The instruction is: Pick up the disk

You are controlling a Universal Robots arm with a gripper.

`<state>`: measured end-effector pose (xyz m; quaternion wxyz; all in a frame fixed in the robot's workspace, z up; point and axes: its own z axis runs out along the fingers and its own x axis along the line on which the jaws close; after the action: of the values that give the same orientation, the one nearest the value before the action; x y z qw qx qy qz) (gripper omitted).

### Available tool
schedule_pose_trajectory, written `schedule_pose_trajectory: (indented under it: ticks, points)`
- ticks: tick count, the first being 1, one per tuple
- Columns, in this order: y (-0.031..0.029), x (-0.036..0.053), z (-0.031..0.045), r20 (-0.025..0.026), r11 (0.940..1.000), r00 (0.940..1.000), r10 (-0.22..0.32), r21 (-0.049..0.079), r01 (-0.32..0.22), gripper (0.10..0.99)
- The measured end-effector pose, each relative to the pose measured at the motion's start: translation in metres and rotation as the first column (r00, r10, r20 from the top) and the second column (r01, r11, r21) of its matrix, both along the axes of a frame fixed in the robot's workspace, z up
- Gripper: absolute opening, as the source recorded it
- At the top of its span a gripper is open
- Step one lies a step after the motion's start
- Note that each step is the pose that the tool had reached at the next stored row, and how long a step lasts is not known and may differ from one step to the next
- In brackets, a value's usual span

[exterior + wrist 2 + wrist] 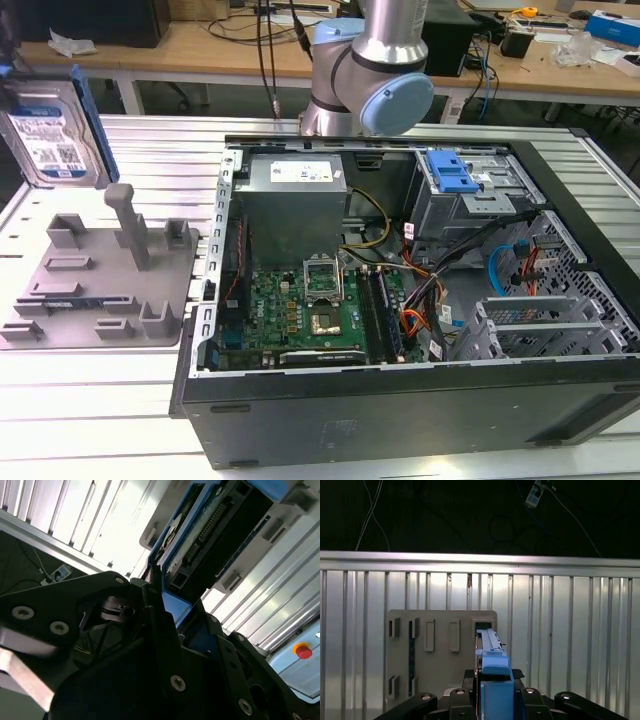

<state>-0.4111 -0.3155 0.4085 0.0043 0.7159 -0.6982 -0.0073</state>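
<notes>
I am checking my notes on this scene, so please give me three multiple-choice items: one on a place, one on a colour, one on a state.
1. Where is the flat silver metal disk?
A. inside the black computer case
B. above the grey plastic tray, at the exterior view's left
C. on a wooden bench

2. What colour are the disk's plastic side rails?
A. red
B. blue
C. yellow

3. How is the disk?
A. lying flat on the table
B. screwed into a bay
C. on edge, clamped in the gripper

Answers: B, it hangs over the tray's posts; B, both wrist views show blue rails; C, the black fingers close on its rail.
</notes>
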Motion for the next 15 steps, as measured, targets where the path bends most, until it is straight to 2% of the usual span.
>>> schedule_pose_trajectory:
  ticks: [2, 5, 6, 11, 15]
  points:
    - [-0.0003, 0.0000, 0.0191, 0.0000, 1.0000, 1.0000, 0.000, 0.002, 0.000, 0.369]
    - [-0.0007, 0.0000, 0.0367, -0.0001, 1.0000, 1.0000, 0.000, 0.004, 0.000, 0.369]
    - [-0.0009, 0.0000, 0.0447, 0.0000, 1.0000, 1.0000, 0.000, 0.005, 0.000, 0.369]
    - [-0.0020, 0.0000, 0.0707, 0.0000, 1.0000, 1.0000, 0.000, 0.007, 0.000, 0.369]
    - [-0.0026, 0.0000, 0.0862, -0.0001, 0.9999, 1.0000, 0.000, 0.010, 0.000, 0.369]
